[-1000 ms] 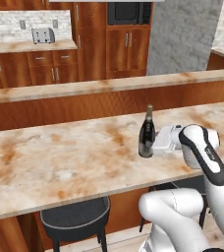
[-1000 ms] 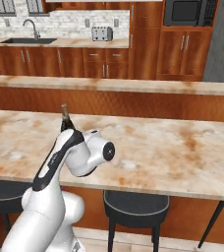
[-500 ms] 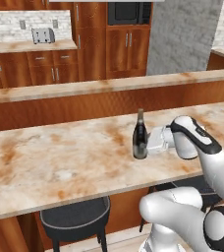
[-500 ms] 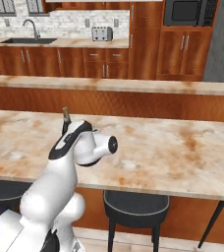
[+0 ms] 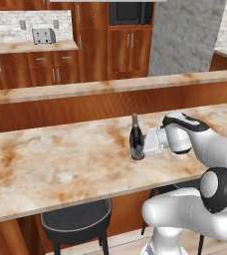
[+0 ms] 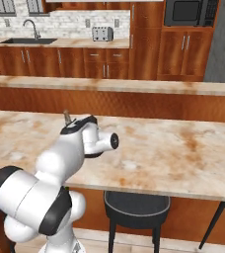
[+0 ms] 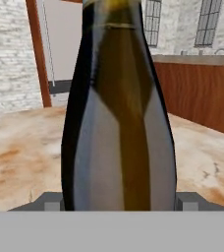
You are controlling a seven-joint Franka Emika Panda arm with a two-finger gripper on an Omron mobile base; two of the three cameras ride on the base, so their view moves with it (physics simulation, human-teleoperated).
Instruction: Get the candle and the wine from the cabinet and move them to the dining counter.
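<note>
gripper (image 5: 146,144) is clamping the wine (image 5: 136,140) slightly tilted above the dining counter (image 5: 60,164); releasing cleanly means opening fully, then backing straight off.

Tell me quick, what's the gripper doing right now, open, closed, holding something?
Gripper: shut on the wine, fingers either side of the bottle, which is held slightly tilted above the dining counter.

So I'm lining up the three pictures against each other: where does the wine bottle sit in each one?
Left base view: the wine is held slightly tilted just right of centre above the dining counter, at the gripper.
Right base view: its pale top pokes up at centre left, the body hidden behind the arm.
Hand view: the wine is up close at centre.
Shared landmark: the rust-stained dining counter.
</note>
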